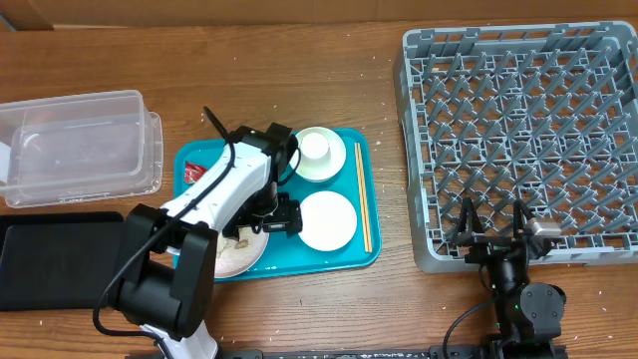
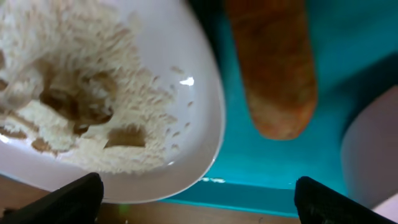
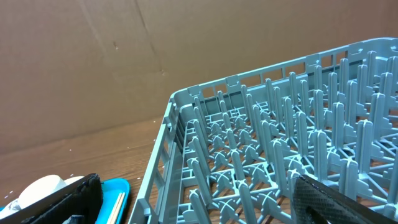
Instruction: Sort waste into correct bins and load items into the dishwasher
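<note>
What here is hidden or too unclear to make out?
1. Left wrist: orange stick blurred, its top cut off by the frame edge.
2. Overhead: left arm hides that stick and most of the scrap plate.
3. Right wrist: white dish mostly cut off at the lower left corner.

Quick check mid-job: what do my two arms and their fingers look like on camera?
Left arm: white link, black joints, a black cable along it. Right arm: black, with a small grey box at the wrist. The left fingers and right fingers are black.
</note>
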Tool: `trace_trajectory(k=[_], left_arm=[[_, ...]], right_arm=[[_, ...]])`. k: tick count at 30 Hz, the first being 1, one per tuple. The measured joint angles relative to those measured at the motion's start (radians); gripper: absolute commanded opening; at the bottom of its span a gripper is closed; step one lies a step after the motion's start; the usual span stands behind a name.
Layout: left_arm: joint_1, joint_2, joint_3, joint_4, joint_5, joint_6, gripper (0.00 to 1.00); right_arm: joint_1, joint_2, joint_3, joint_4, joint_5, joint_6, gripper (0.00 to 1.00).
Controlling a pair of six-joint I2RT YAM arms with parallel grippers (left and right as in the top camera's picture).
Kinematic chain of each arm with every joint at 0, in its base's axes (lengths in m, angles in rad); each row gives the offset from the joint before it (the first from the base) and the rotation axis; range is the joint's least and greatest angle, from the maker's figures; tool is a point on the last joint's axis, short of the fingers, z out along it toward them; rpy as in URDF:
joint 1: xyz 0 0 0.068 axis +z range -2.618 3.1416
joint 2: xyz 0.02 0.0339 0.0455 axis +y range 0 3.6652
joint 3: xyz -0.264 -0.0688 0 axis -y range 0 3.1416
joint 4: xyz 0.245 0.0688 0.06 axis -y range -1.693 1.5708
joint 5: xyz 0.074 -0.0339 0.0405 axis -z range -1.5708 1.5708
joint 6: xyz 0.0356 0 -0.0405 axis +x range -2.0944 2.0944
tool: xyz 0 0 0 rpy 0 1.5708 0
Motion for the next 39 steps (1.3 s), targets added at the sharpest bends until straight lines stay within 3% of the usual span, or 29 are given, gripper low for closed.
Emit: trace_trajectory(k=[11, 25, 39], left_arm=[[-0.024, 0.0, 0.0, 0.053, -0.023, 0.013, 1.0], [-0.026, -0.002, 0.0, -0.051, -0.083, -0.046, 1.0], [-0.051, -0.178, -0.016, -0.102, -0.102, -0.071, 1.0]], right_arm=[[0.0, 0.0, 0.0, 0.0, 0.0, 0.0, 1.0], [0.0, 0.0, 0.0, 0.0, 0.0, 0.0, 1.0], [0.0, 0.0, 0.0, 0.0, 0.0, 0.0, 1.0]])
